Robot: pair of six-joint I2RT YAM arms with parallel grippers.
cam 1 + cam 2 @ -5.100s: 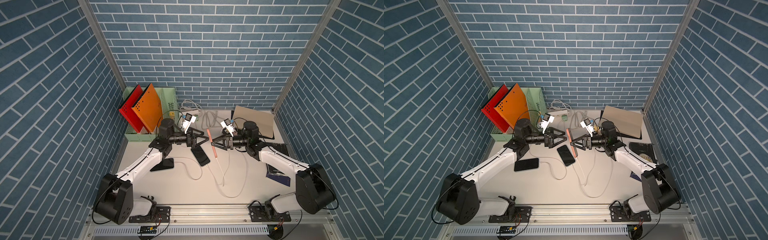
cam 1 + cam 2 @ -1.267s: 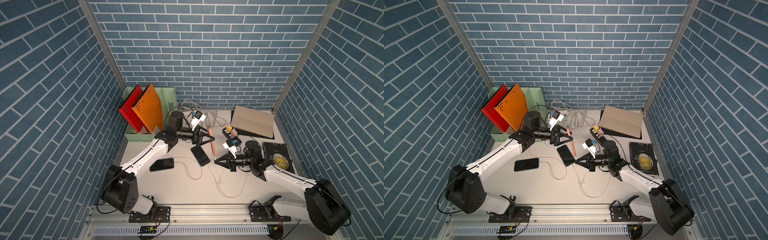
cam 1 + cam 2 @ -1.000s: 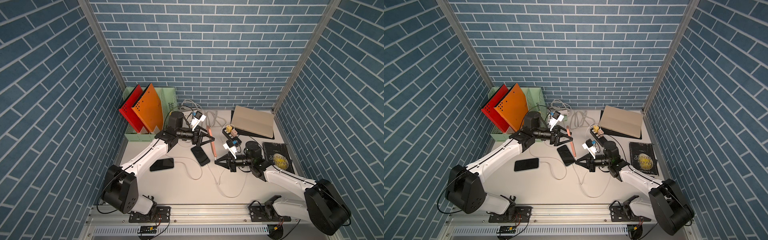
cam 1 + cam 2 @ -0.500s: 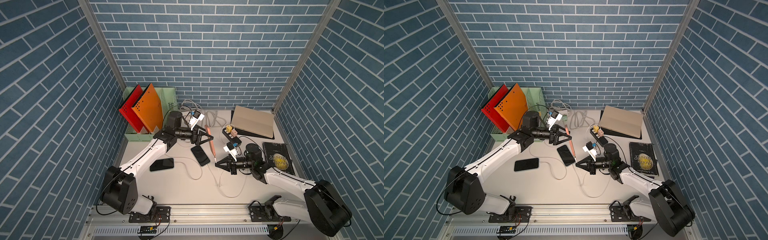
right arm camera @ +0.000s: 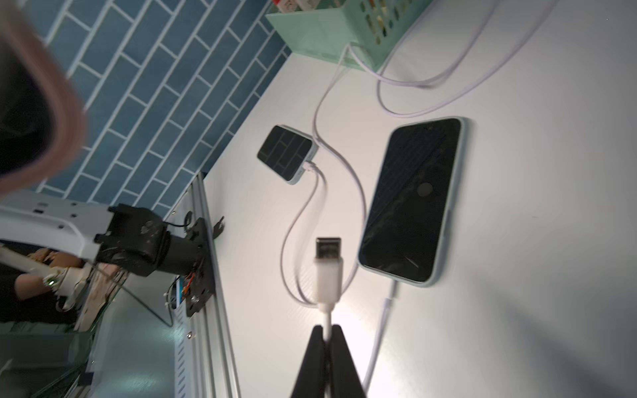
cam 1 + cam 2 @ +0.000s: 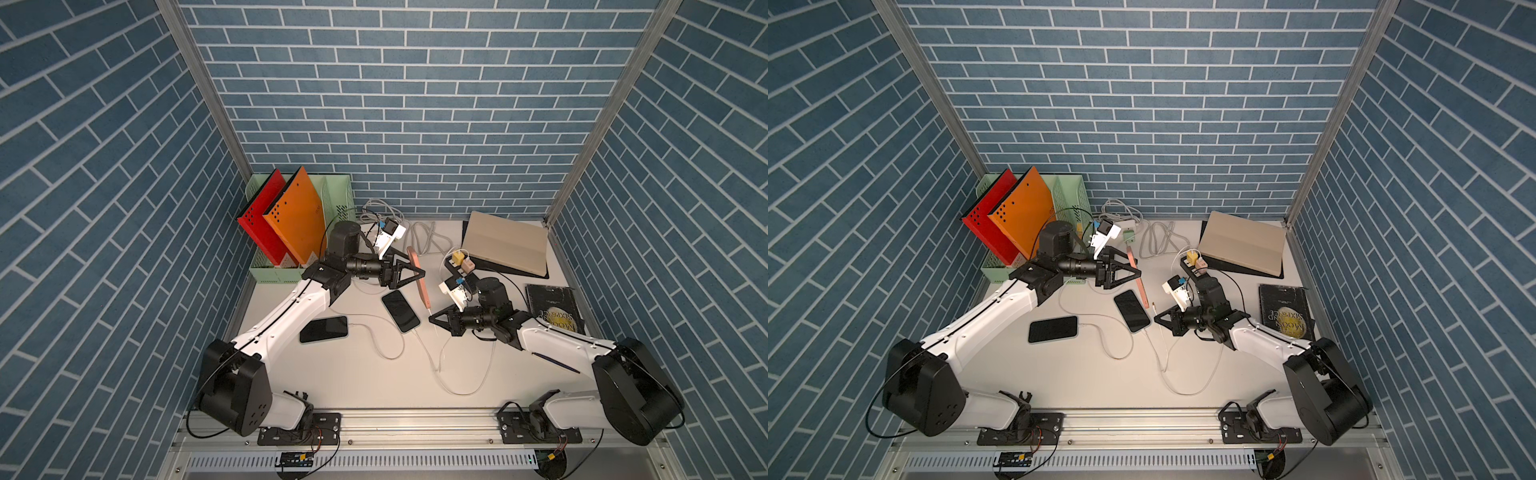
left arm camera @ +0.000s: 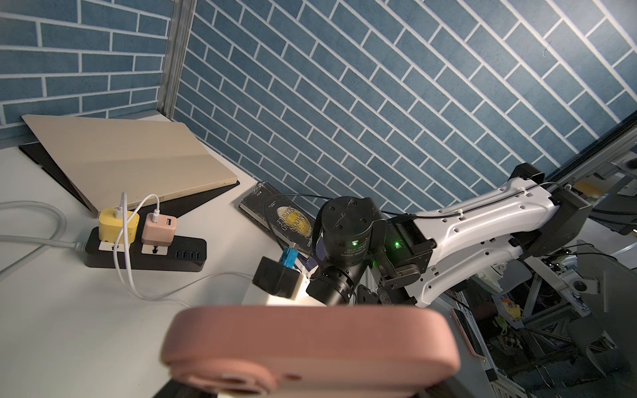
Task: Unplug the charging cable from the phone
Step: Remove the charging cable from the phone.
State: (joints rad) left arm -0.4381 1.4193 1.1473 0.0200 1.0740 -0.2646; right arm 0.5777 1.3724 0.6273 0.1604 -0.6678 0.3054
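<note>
Since the white plug [image 5: 328, 256] hangs free, unplugging is judged done.
Over the table [image 6: 357, 374] centre, the pink-cased smartphone [image 6: 423, 291] is clamped by the left gripper [image 6: 417, 273] as anchor; the thin white charging cable [image 5: 325, 310] is pinched behind its plug by the right gripper [image 5: 327, 348].

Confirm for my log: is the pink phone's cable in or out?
Out: the right gripper pinches the cable, its plug bare, clear of the pink phone.

Left wrist view: pink phone [image 7: 310, 348] blurred, cut by frame edge; I cannot see left end effector [image 6: 419, 274] pads behind it. Right wrist view: right end effector [image 5: 326, 336] cut by edge; cable plug [image 5: 327, 265] soft. Top views: plug too small for me to resolve.
</note>
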